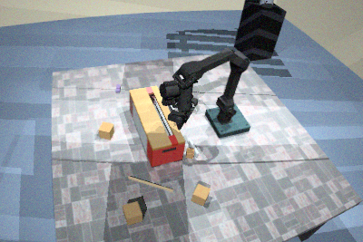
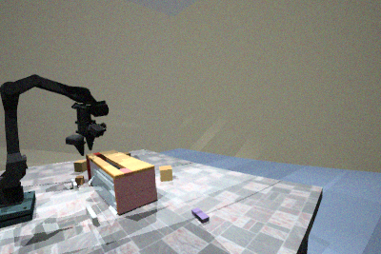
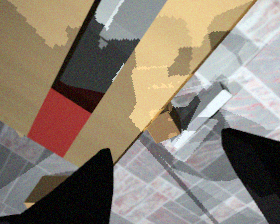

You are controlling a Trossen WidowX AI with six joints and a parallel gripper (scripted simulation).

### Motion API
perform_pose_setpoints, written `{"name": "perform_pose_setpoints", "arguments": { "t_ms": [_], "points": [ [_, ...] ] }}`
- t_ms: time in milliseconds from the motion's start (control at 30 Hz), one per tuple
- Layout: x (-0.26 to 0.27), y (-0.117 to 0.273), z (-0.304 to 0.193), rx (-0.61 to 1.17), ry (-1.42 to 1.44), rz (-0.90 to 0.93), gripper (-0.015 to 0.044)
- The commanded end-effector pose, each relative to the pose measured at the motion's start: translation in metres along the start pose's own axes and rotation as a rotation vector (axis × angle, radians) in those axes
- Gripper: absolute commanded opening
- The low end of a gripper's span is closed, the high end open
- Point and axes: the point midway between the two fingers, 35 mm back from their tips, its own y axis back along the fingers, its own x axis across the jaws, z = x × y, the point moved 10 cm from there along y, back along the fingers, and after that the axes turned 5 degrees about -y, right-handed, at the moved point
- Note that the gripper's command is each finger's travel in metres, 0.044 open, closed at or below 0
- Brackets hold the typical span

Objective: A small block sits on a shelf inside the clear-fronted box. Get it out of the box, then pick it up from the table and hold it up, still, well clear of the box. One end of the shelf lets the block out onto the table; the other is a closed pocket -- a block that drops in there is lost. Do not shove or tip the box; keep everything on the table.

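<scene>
The patterned worktop (image 1: 86,179) (image 2: 248,206) spreads under the hand (image 1: 181,122) (image 2: 86,151) (image 3: 166,140) and carries everything named here. The black arm (image 1: 210,62) (image 2: 57,87) reaches over to the hand from its teal base plate (image 1: 242,130) (image 2: 30,198), off to one side. Below the hand stands the long box (image 1: 147,117) (image 2: 135,189) (image 3: 117,117), upright, with a slot in its tan top and a red end. The hand itself points down above the box's clear-front side, its fingers partly apart, with nothing between them. Lower down, three tan cubes lie around it: one (image 1: 106,130) (image 2: 166,173) across the box from the hand, one (image 1: 201,193) (image 2: 80,166) out past the red end on the clear-front side, and one (image 1: 132,213) farther past that end. The wrist view catches a cube partly behind a finger; I cannot tell which. A thin tan stick (image 1: 150,183) lies between the red end and the farther cube. A purple piece (image 1: 118,88) (image 2: 200,215) sits well apart from the hand, past the box's opposite end. Smallest, the brown-orange block (image 1: 191,152) (image 2: 80,180) (image 3: 164,129) is outside the box on the worktop, lower than the hand, just beside the clear-front side near the red end.
</scene>
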Motion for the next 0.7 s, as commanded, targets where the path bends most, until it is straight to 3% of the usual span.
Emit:
{"name": "perform_pose_setpoints", "arguments": {
  "t_ms": [0,167,667],
  "points": [
    [0.003,0.0,-0.021,-0.088,0.752,-0.032,0.0285],
    [0.005,-0.003,-0.036,-0.132,1.312,-0.09,0.0285],
    [0.006,-0.006,-0.065,-0.179,2.32,-0.269,0.0285]
  ]
}}
